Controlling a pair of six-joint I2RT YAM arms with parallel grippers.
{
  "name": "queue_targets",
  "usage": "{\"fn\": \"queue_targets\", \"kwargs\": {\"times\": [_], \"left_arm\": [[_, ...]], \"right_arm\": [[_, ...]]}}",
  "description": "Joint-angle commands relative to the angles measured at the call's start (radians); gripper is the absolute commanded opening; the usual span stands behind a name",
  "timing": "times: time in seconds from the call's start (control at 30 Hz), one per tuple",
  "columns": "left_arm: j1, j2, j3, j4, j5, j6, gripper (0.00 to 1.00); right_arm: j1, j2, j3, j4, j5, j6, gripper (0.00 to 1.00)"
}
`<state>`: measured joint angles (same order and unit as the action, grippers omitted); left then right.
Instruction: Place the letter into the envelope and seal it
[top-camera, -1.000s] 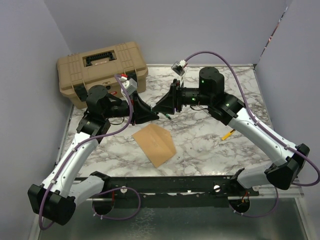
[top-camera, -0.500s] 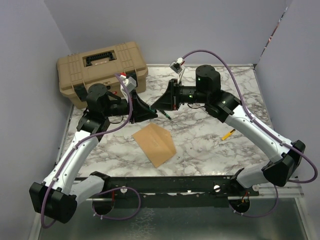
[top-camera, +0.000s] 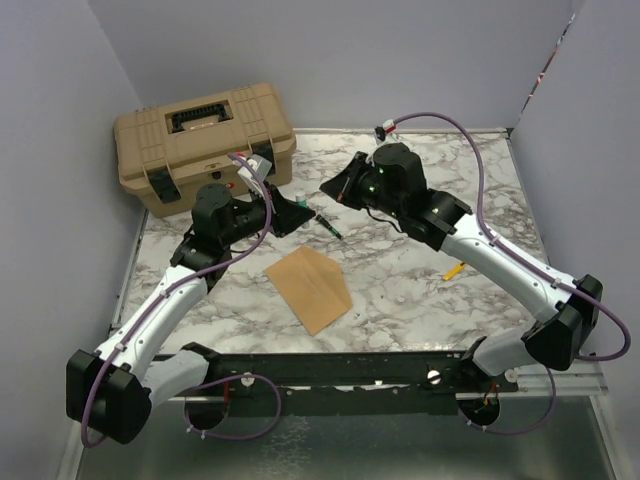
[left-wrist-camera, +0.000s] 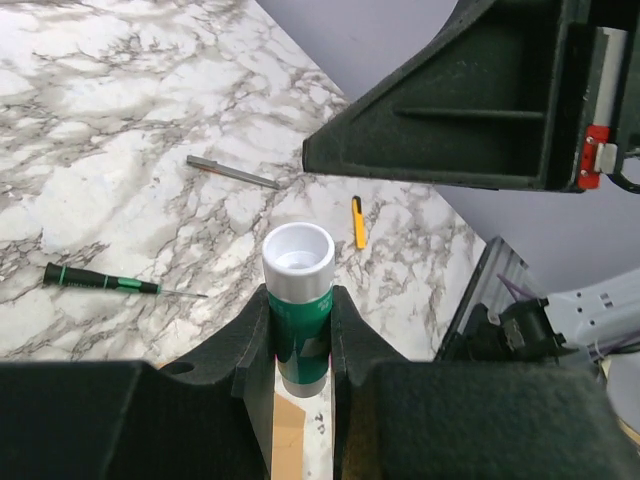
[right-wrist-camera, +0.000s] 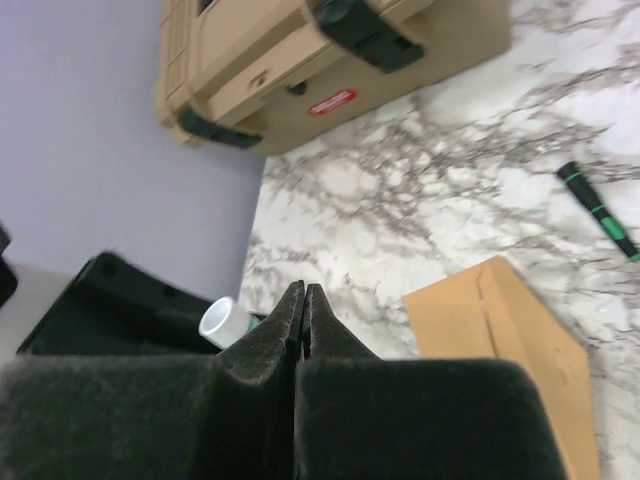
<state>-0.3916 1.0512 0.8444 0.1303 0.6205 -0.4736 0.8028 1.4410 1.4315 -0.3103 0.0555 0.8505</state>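
Observation:
The brown envelope lies flat on the marble table in front of both arms. It also shows in the right wrist view. The letter is not in view. My left gripper is shut on a green glue stick with a white top and holds it above the table, behind the envelope. My right gripper is shut with nothing visible between its fingers. It hangs raised, just right of and behind the left gripper. The glue stick's white top shows beside its fingers.
A tan hard case stands at the back left. A green-handled screwdriver lies behind the envelope. A yellow utility knife lies to the right. A grey pen lies on the marble farther off.
My right gripper has drawn back and down from the left gripper, where the two met before. My left gripper has shifted back with the glue stick. The envelope has not moved.

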Motion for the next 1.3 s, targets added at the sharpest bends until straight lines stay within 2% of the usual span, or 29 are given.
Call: {"fn": "queue_targets", "kwargs": {"times": [0.0, 0.07, 0.13, 0.27, 0.37, 0.5, 0.67, 0.9, 1.0, 1.03, 1.1, 1.2, 1.27], "left_arm": [[-0.010, -0.026, -0.042, 0.110, -0.105, -0.027, 0.00], [-0.011, -0.019, -0.044, 0.101, -0.068, -0.017, 0.00], [-0.010, -0.016, -0.044, 0.081, -0.041, -0.007, 0.00], [-0.010, -0.019, -0.037, 0.048, 0.027, 0.022, 0.00], [-0.010, -0.016, -0.029, 0.038, 0.102, 0.039, 0.00], [-0.010, -0.011, -0.011, 0.024, 0.173, 0.059, 0.00], [-0.011, -0.016, 0.007, -0.001, 0.178, 0.078, 0.00], [-0.010, -0.016, 0.023, -0.007, 0.163, 0.068, 0.00], [-0.010, -0.013, 0.025, -0.006, 0.169, 0.061, 0.00], [-0.011, -0.013, 0.025, -0.006, 0.176, 0.060, 0.00], [-0.010, -0.011, 0.027, -0.007, 0.190, 0.061, 0.00], [-0.010, -0.016, 0.028, -0.021, 0.183, 0.077, 0.00], [-0.010, -0.022, 0.032, -0.045, 0.149, 0.086, 0.00]], "right_arm": [[-0.010, -0.004, -0.026, 0.028, 0.147, 0.016, 0.00], [-0.011, -0.007, -0.019, 0.047, 0.082, -0.036, 0.00], [-0.010, -0.019, -0.013, 0.064, 0.006, -0.105, 0.06], [-0.011, -0.047, 0.000, 0.083, -0.170, -0.218, 0.34], [-0.011, -0.047, 0.024, 0.079, -0.281, -0.281, 0.49], [-0.011, 0.000, 0.084, 0.023, -0.379, -0.340, 0.52], [-0.011, 0.048, 0.139, -0.045, -0.396, -0.357, 0.50], [-0.010, 0.098, 0.164, -0.118, -0.420, -0.358, 0.52], [-0.010, 0.106, 0.159, -0.121, -0.436, -0.355, 0.49], [-0.010, 0.107, 0.155, -0.117, -0.437, -0.354, 0.46], [-0.010, 0.103, 0.148, -0.106, -0.440, -0.349, 0.35], [-0.010, 0.093, 0.141, -0.090, -0.435, -0.338, 0.09], [-0.010, 0.088, 0.144, -0.096, -0.403, -0.316, 0.01]]}}
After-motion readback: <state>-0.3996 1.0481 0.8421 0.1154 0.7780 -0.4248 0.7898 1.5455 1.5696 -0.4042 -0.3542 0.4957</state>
